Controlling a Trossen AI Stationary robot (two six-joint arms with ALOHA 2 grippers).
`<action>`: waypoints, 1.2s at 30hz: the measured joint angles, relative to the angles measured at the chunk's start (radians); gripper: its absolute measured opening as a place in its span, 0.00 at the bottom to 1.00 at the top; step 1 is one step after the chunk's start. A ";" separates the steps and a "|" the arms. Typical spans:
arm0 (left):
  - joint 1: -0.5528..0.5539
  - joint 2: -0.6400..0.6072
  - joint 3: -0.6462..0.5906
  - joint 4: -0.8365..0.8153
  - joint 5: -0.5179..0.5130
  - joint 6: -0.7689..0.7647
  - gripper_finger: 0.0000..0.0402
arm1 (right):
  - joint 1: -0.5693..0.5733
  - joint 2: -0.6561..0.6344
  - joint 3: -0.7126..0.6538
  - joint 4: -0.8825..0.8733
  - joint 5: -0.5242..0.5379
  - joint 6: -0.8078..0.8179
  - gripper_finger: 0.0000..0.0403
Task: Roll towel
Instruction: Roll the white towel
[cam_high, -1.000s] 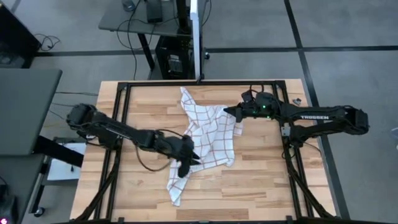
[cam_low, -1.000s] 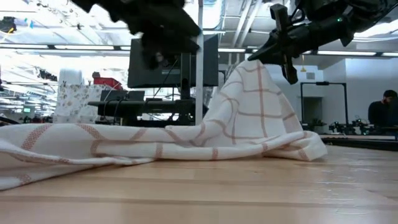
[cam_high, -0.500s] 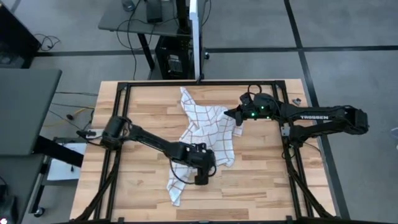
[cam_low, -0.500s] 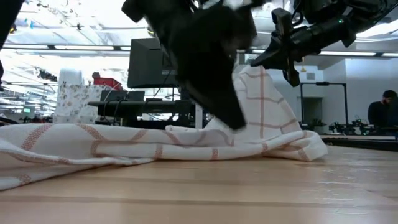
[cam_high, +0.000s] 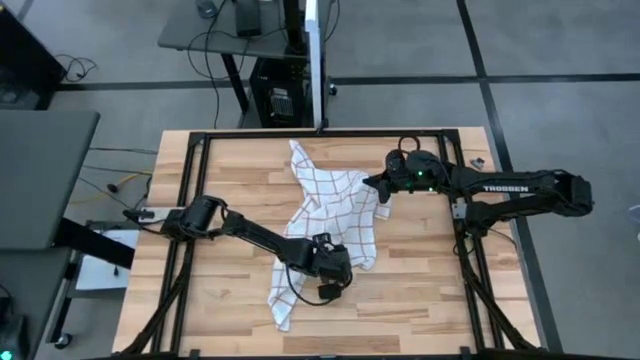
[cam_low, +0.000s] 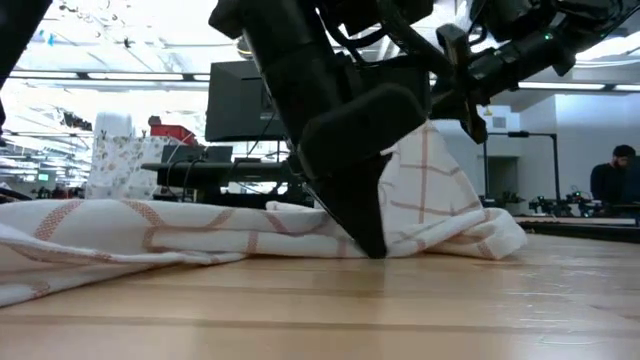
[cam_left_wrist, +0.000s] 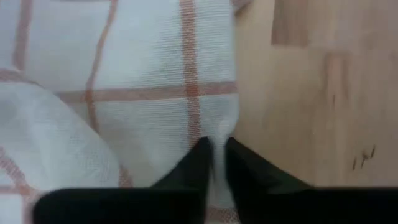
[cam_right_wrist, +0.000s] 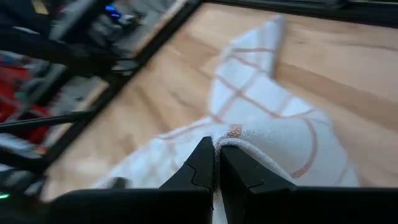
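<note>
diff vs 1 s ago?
The left gripper moved toward the table's front right, came down to the wood and shut on the towel at its near edge. The right gripper stayed shut on the towel's raised far corner; the towel's spread looks unchanged.

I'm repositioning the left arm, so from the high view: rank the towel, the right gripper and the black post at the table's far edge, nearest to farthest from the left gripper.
1. towel: the left gripper has its jaws shut on the near edge.
2. right gripper: across the towel, toward the far right, pinching the towel's far edge.
3. black post: beyond the table's far edge, farthest.
</note>
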 joint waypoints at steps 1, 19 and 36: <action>-0.004 0.001 0.012 -0.030 -0.001 -0.002 0.01 | -0.009 0.000 0.000 -0.020 0.013 -0.014 0.00; -0.054 -0.455 0.059 -0.400 0.083 -0.051 0.00 | -0.131 -0.077 0.000 -0.485 0.175 -0.166 0.00; -0.164 -0.552 0.058 -0.416 0.161 -0.312 0.00 | 0.083 -0.099 -0.002 -0.604 0.120 0.034 0.06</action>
